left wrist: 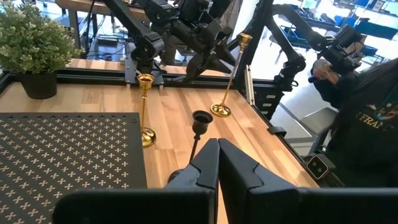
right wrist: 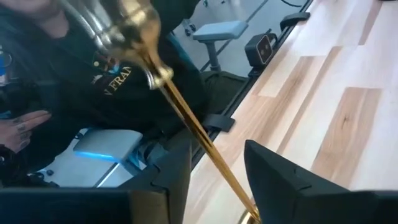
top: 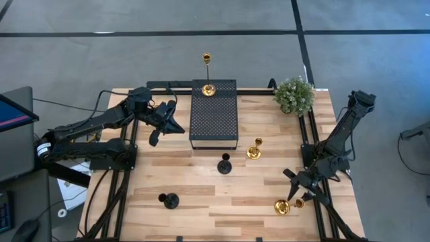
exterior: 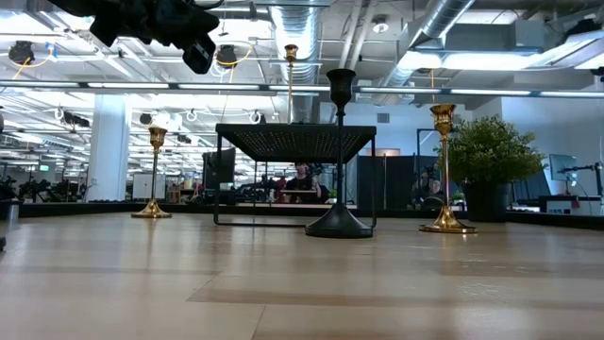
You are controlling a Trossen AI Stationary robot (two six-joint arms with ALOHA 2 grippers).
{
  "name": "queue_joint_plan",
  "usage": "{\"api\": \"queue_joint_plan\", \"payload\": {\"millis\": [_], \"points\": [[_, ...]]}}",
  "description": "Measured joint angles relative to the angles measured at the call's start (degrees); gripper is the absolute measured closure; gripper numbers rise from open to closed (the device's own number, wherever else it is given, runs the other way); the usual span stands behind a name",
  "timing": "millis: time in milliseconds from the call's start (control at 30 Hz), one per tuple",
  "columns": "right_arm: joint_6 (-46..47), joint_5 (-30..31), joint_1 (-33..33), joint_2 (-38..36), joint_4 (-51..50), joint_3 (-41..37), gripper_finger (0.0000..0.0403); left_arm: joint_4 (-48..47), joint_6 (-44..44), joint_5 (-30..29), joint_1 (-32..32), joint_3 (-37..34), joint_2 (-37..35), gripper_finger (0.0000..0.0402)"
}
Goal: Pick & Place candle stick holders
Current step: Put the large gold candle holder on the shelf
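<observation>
Gold is standing between the spread fingers of the right pincer (right wrist: 214,177): the tall candlestick holder (top: 282,206) at the counter's (top: 201,195) near right corner, its stem rising upright, untouched. The left pincer (left wrist: 217,168), pressed together, is hovering well apart beside the platform (top: 214,117).

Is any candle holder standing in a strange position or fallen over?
None has fallen. One gold candle holder stands apart from the others, up on the black perforated platform. Another gold holder sits near the table's front edge, by the right gripper.
</observation>
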Motion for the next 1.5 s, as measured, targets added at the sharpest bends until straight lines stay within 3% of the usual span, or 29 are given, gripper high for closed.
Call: {"api": "queue_joint_plan", "payload": {"millis": [300, 633, 1067, 1400, 1500], "points": [[-1.9, 0.1, 0.0, 0.0, 3.0, 0.0, 0.0239, 0.0, 0.0, 0.0, 0.0, 0.0, 0.0, 0.0397], [-2.0, 0.3, 0.0, 1.5, 6.6, 0.0, 0.0290, 0.0, 0.0, 0.0, 0.0, 0.0, 0.0, 0.0397], [-1.9, 0.4, 0.0, 9.5, 12.8, 0.0, 0.0311, 0.0, 0.0, 0.0, 0.0, 0.0, 0.0, 0.0396], [-2.4, 3.3, 0.0, 9.7, 15.6, 0.0, 0.0390, 0.0, 0.0, 0.0, 0.0, 0.0, 0.0, 0.0397], [-4.5, 5.1, 0.0, 9.7, 15.6, 0.0, 0.0392, 0.0, 0.0, -0.5, 0.0, 0.0, 0.0, 0.0395]]}}
